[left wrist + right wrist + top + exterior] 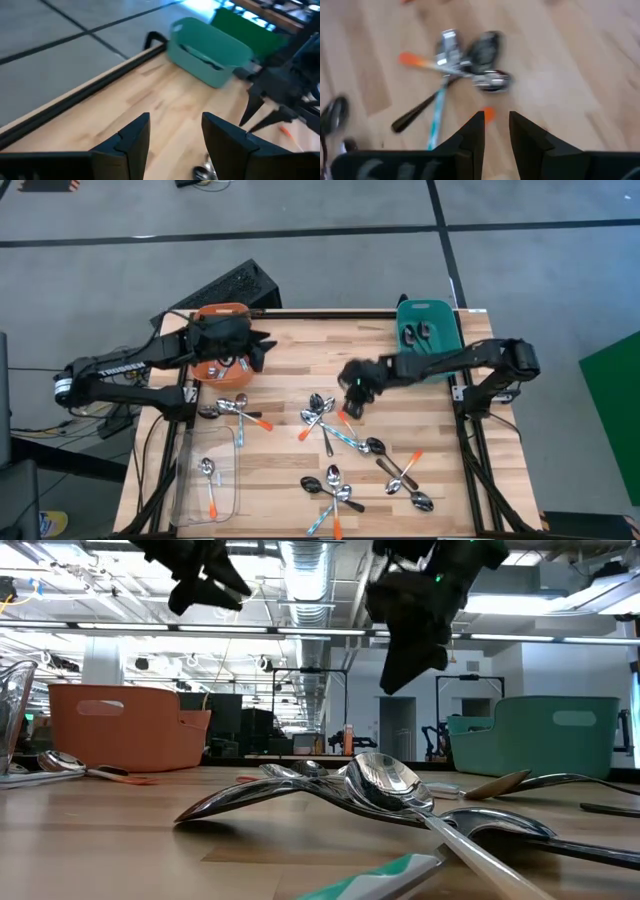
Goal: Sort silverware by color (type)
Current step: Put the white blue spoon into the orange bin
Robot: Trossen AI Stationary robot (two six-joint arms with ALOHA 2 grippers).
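Right now the left pincer (262, 348) hangs above the orange bin (222, 356), at that bin's edge nearer the teal bin (430, 332), with its fingers (132, 142) spread apart and nothing between them. From the left wrist view, the bare wooden surface (165, 107) stretches ahead toward the teal bin (210, 50), which sits at the far corner.

Meanwhile the right pincer (352, 398) hovers over the middle of the surface (290, 345), between the teal bin and the central cluster of spoons (325, 420). Its fingers (472, 137) stand a narrow gap apart and grip nothing; the right wrist view shows a tangle of spoons (462, 75) lying just beyond them: an orange-handled one, a light-blue-handled one, a dark one and shiny bowls overlapping. A small orange tip shows right at the fingertips, on the surface.

Silverware is spread out: two dark spoons (418, 332) lie in the teal bin, some pieces rest in the orange bin, and a clear tray (205, 480) on the near side of the orange bin holds one orange-handled spoon (210, 480). More spoons lie loose between the tray and the central cluster, and further groups lie nearer the front edge of the surface. In the low view, both pincers hang well above the surface, over a pile of shiny spoons (380, 790).
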